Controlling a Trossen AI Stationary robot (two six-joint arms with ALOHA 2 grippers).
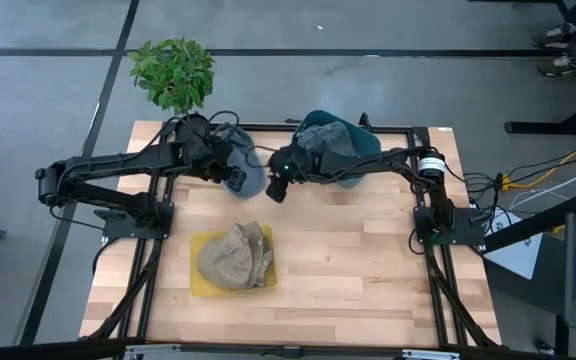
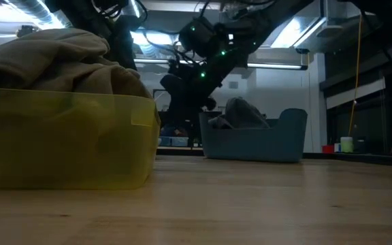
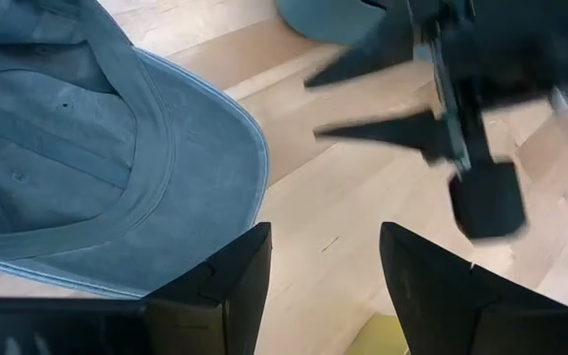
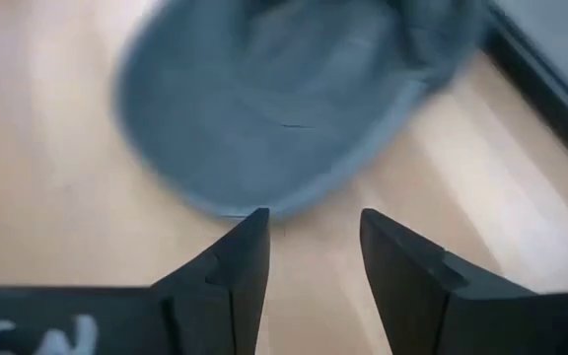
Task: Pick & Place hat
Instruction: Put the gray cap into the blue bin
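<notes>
Hat [image 1: 246,172]: lay at table's 12 o'clock; looked light, floppy; stiffer brim best gripped.
Left gripper [image 1: 231,178]: part open, empty.
Right gripper [image 1: 273,190]: part open, empty.

- The right gripper [image 4: 309,258] has its two dark fingers [image 4: 227,271] parted, nothing between them.
- A blue-grey hat [image 4: 284,99] lies on the wooden surface [image 4: 47,227] just beyond the fingertips.

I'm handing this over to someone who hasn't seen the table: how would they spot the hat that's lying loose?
Start at the potted plant by the table's far edge. Just in front of it, between the left gripper and the right gripper, a blue-grey cap lies on the bare wood. The other hats sit in containers: a tan one in the yellow tray, more in the blue bin.
</notes>
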